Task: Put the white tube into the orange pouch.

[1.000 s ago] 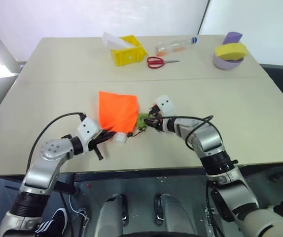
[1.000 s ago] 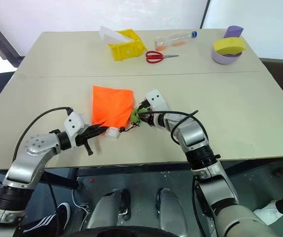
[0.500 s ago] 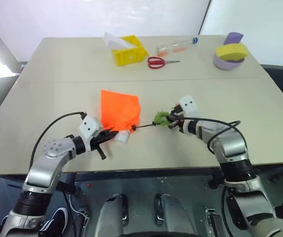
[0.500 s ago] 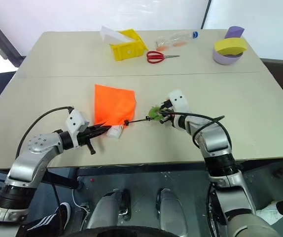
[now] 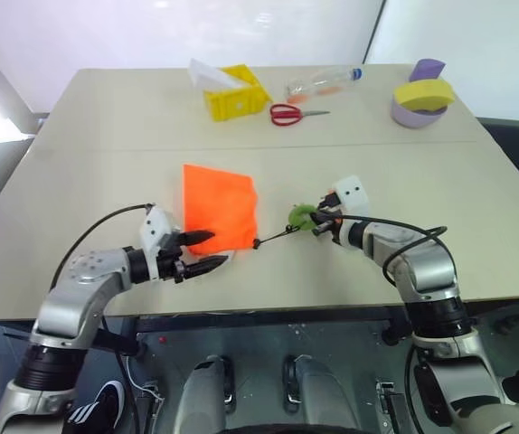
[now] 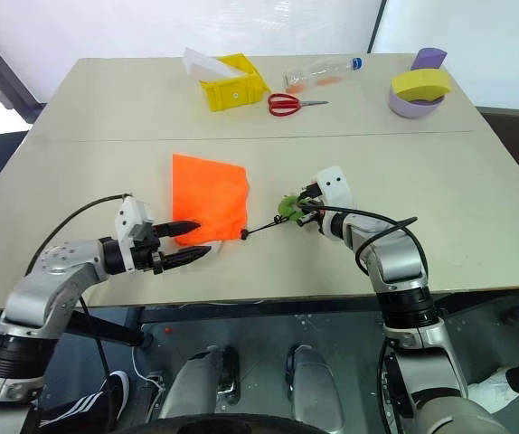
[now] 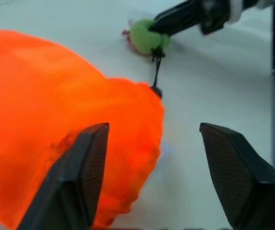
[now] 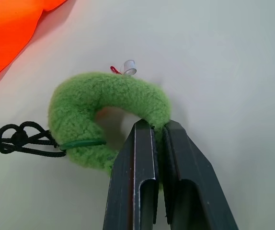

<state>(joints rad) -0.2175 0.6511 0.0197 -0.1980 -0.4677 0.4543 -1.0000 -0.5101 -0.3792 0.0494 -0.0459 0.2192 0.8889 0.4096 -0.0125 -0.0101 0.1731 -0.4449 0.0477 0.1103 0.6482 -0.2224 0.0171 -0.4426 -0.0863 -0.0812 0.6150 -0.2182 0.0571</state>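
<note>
The orange pouch [image 5: 219, 206] lies flat near the table's front. Its dark cord [image 5: 276, 235] runs taut to the right, to a fuzzy green ring [image 8: 109, 114]. My right gripper [image 8: 159, 129] is shut on that ring. My left gripper [image 7: 154, 129] stands open at the pouch's near corner, one finger over the fabric and the other just past its near edge, and grips nothing. A small pale bit that looks like the white tube's end [image 7: 165, 151] peeks out at the pouch's edge. The rest of the tube is hidden by fabric.
At the far side of the table stand a yellow box [image 5: 232, 98], red-handled scissors [image 5: 287, 114], a clear bottle [image 5: 325, 83] and a purple bowl [image 5: 415, 114] holding a yellow object. Bare table lies to the right of my right gripper.
My left gripper has opened and lifted slightly. The right gripper closed on the green ring and drew it rightward, pulling the cord taut. The white tube at the pouch's corner is now mostly hidden.
</note>
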